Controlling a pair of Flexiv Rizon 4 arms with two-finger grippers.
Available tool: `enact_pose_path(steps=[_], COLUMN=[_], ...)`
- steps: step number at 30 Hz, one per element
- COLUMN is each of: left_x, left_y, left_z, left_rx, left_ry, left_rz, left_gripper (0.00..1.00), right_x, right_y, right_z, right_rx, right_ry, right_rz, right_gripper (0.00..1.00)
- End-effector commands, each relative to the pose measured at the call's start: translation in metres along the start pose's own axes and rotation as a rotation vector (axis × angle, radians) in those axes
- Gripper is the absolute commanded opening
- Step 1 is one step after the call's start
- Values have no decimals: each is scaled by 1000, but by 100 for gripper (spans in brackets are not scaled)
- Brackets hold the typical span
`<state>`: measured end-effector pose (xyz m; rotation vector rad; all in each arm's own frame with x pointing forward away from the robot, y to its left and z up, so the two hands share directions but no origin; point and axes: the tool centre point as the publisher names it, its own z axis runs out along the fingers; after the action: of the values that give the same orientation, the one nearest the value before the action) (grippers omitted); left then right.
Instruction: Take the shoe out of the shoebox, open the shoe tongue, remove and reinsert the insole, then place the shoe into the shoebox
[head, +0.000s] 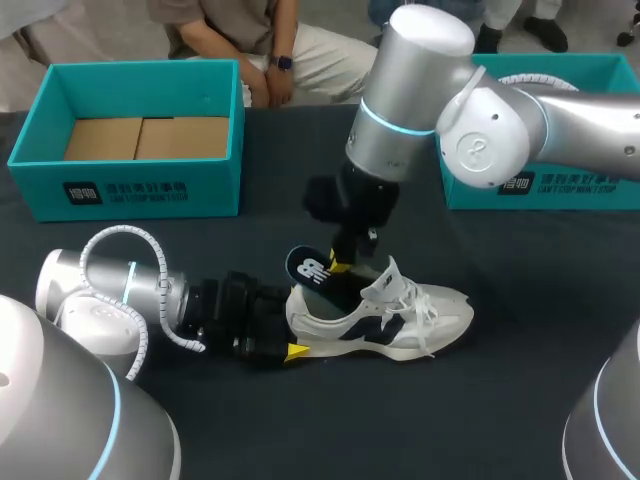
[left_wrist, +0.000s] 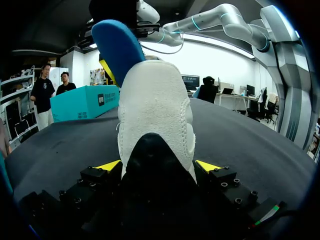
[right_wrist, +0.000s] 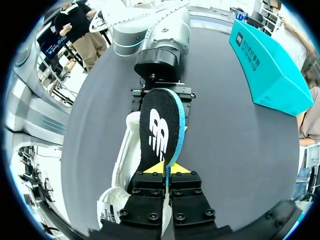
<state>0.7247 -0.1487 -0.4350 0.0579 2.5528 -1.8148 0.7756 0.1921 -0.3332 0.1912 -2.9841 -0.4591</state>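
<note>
Shoe (head: 395, 318) rests upright on the table (head: 520, 400) with its heel clamped between the fingers of the left gripper (left_wrist: 158, 165), while the right gripper (right_wrist: 168, 169), above the shoe opening, is closed tight on the insole (right_wrist: 160, 127), held tilted over the heel end.

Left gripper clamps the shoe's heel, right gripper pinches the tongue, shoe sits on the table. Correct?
No. The right gripper is shut on the insole, not the tongue; the right wrist view shows it. The left gripper does clamp the heel of the shoe, which sits on the table.
</note>
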Motion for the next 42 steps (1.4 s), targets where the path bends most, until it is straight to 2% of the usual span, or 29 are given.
enact_pose_path(steps=[1,8,21,30,36,42], left_x=[1,1,1,1,1,1], left_y=[4,4,4,4,4,4], left_z=[3,3,3,3,3,3], left_rx=[-3,-3,-3,-3,-3,-3], left_ry=[-1,-1,-1,-1,-1,-1], left_rz=[0,0,0,0,0,0], left_gripper=[0,0,0,0,0,0], right_x=[-1,-8,-41,-62,-69,-69], right_y=[2,10,42,62,70,70], right_z=[-3,-17,-84,-128,-147,-147], right_rx=[-4,-29,-20,-38,-84,-84], right_ry=[-10,-59,-193,-293,-408,-408], right_rz=[-11,-41,-85,-56,-72,-72], right_gripper=[0,0,0,0,0,0])
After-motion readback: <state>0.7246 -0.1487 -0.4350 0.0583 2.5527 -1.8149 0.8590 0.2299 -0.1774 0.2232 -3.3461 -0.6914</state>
